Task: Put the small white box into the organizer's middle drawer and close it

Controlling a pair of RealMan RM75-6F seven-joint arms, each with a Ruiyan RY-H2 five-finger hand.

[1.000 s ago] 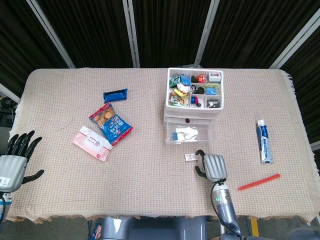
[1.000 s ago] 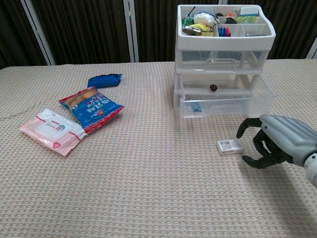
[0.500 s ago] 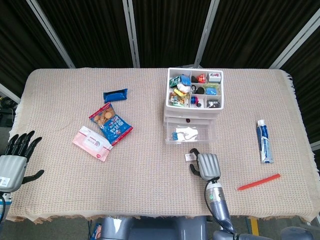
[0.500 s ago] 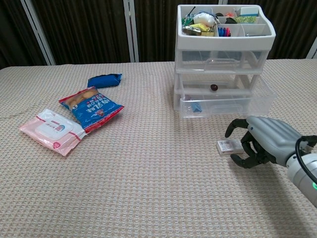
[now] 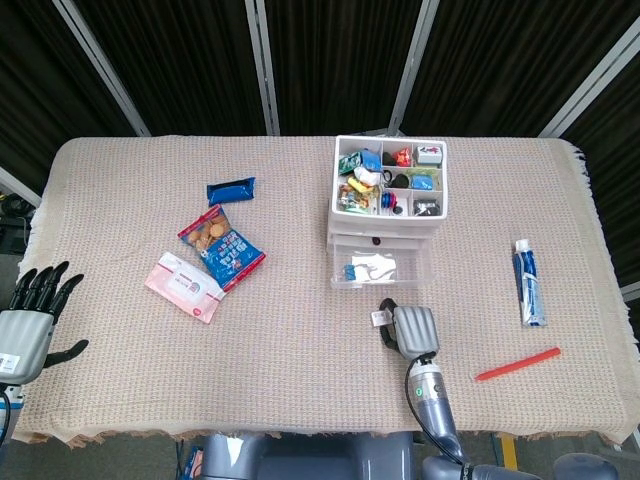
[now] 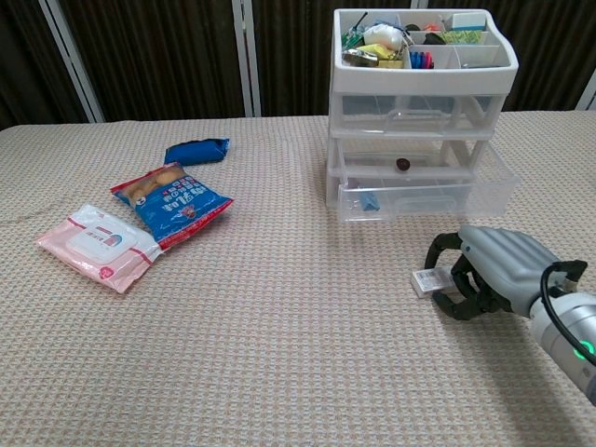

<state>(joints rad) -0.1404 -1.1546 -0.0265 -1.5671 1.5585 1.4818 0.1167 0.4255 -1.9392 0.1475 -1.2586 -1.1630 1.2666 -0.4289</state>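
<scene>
Grasp step: right robot hand (image 6: 484, 275) curled around small white box (image 6: 430, 280), grip unconfirmed. Next: lift toward open drawer (image 6: 424, 191).

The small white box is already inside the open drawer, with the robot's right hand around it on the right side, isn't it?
Not quite. The small white box lies on the tablecloth in front of the organizer, outside the open drawer, as the chest view shows. The right hand is indeed around it.

A beige woven cloth (image 5: 300, 400) is covering the table across most of the frame, its fringed edge hanging at the right; black pleated curtains (image 5: 180, 60) with pale metal poles (image 5: 262, 60) are filling the top
</scene>
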